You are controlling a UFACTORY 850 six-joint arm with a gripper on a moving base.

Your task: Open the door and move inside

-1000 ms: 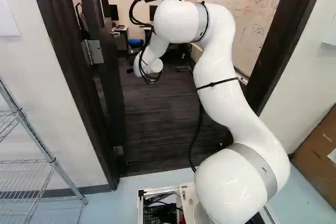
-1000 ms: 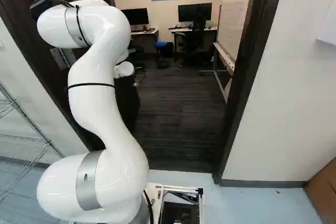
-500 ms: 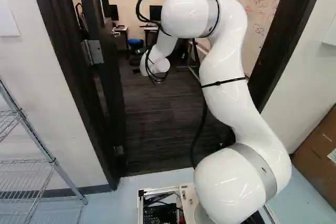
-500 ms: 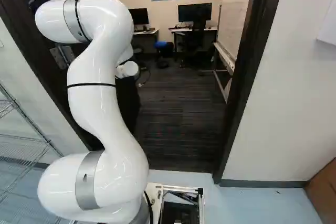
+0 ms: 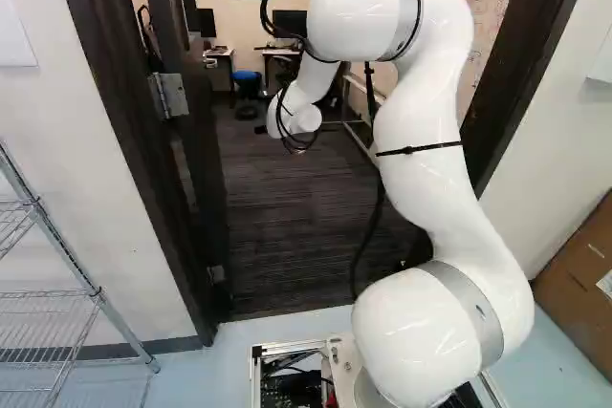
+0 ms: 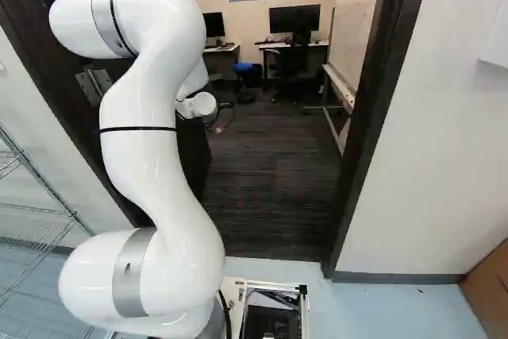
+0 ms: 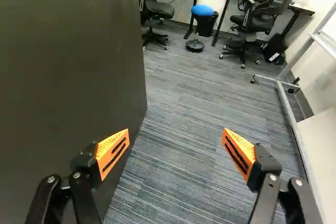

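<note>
Jaws spread wide, holding nothing; the door (image 7: 68,66) stands swung inward, close beside them; best roll straight over the carpet (image 7: 184,119), arm (image 6: 151,109) kept clear of door and frame (image 6: 371,117)

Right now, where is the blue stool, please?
In the wrist view, the blue stool stands on the carpet ahead of the claw, between two black office chairs.

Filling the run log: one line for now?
dark hinged door: open | black two-fingered orange-padded gripper: open, empty, beside door | pale metal-framed base: outside dark-framed doorway
</note>
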